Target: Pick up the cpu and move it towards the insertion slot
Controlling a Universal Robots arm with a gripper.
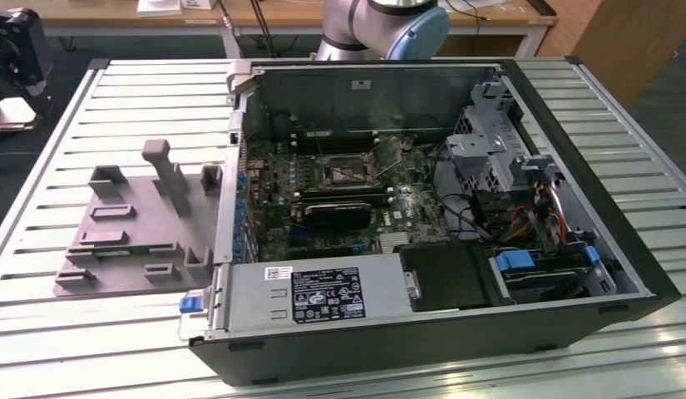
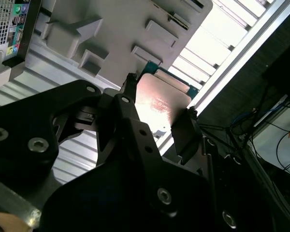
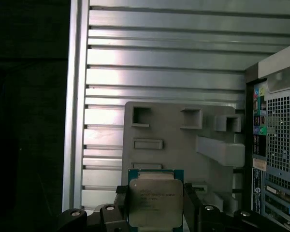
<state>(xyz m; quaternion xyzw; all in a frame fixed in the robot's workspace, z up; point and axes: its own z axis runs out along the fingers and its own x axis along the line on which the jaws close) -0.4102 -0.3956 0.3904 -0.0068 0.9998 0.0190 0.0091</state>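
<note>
cpu (image 3: pixel 155 203) | silvery top, thin green rim | clamped in gripper (image 3: pixel 155 192)

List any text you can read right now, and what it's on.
Top of the chip: faint print, too blurred to read.
White label on the power supply: too small to read.
Stickers on the computer case: too small to read.
Nothing is legible.

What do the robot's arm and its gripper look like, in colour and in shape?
The arm is a round silver-grey tube, and its joint carries a light blue cap. The gripper is matte black, built of flat angular plates and links that are fastened with round silvery screws. Its two fingers are narrow black bars.
</note>
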